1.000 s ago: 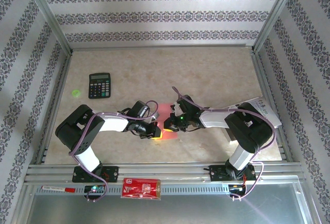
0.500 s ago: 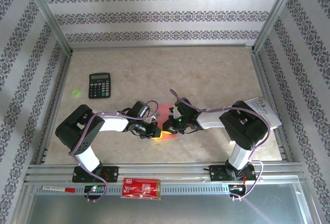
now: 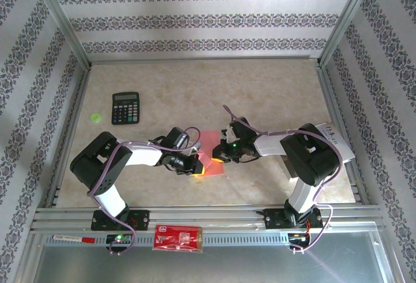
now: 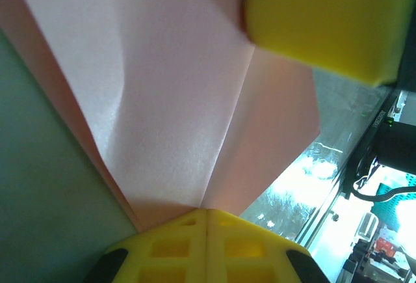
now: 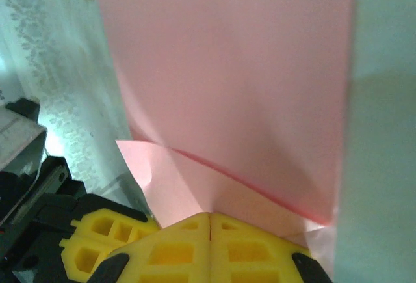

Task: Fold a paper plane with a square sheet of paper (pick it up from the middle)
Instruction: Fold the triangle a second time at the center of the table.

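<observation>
The sheet (image 3: 209, 157) is lying near the middle of the table (image 3: 273, 94), between the two grippers, pink-red and already creased. The left gripper (image 3: 195, 166) is pinching its near left edge with jaws fully closed. In the left wrist view the yellow fingers (image 4: 169, 247) are meeting at a seam, and the paper is fanning up out of it with a centre fold running away from the tips. A yellow block (image 4: 325, 23) is pressing over the far corner of the paper there; whether it belongs to the other arm is hard to tell.

The right gripper (image 3: 220, 156) is sliding over the folded sheet, pressing the crease, jaws likewise closed. In the right wrist view a folded flap is crossing just above the closed tips.

The two grippers are crowding the paper from both sides and are covering much of it from above, with their cables looping over it.

A black calculator (image 3: 125, 108) is sitting well apart at the far left, with a green dot (image 3: 96, 117) beside it. A white leaflet (image 3: 335, 141) is lying behind the right arm's elbow. A red packet (image 3: 177, 237) and a pen (image 3: 71, 238) are resting on the near rail.
</observation>
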Tool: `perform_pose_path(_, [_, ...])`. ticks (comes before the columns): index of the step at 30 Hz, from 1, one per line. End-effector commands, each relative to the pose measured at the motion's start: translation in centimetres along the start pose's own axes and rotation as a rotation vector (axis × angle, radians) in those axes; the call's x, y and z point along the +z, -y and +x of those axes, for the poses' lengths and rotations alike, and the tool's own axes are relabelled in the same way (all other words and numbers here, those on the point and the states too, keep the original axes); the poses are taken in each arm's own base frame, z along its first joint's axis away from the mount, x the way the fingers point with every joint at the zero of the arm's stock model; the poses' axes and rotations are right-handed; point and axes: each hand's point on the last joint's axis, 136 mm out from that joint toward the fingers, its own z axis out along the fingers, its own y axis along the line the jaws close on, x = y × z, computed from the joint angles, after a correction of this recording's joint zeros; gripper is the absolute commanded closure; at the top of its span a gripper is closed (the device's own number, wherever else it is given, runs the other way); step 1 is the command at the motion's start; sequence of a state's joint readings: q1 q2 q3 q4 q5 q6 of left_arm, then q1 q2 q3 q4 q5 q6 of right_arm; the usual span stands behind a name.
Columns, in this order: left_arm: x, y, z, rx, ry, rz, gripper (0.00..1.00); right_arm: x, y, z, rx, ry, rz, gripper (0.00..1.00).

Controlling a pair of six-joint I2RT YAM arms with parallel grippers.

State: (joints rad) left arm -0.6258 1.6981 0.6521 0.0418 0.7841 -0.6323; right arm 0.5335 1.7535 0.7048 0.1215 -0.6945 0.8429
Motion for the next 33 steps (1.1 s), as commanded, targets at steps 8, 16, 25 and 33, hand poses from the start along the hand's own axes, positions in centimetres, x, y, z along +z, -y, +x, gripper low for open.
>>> perform_pose_path(8, [0.4, -7.7, 5.4, -0.163, -0.137, -0.265, 1.00, -1.4, 4.3, -4.0, 0.045, 0.097, 0.117, 1.00])
perform_pose_path(16, [0.3, -7.5, 5.3, -0.160, -0.135, -0.265, 1.00, -2.6, 5.8, -5.5, 0.070, 0.128, 0.148, 1.00])
perform_pose_path(25, [-0.4, -2.7, 1.3, -0.100, -0.039, -0.146, 0.96, -6.2, 3.4, -7.4, 0.020, 0.194, 0.081, 1.00])
perform_pose_path(33, [-3.9, 6.1, -5.1, 0.006, 0.179, 0.078, 0.74, -7.7, 2.0, -2.2, -0.076, 0.196, 0.131, 0.97])
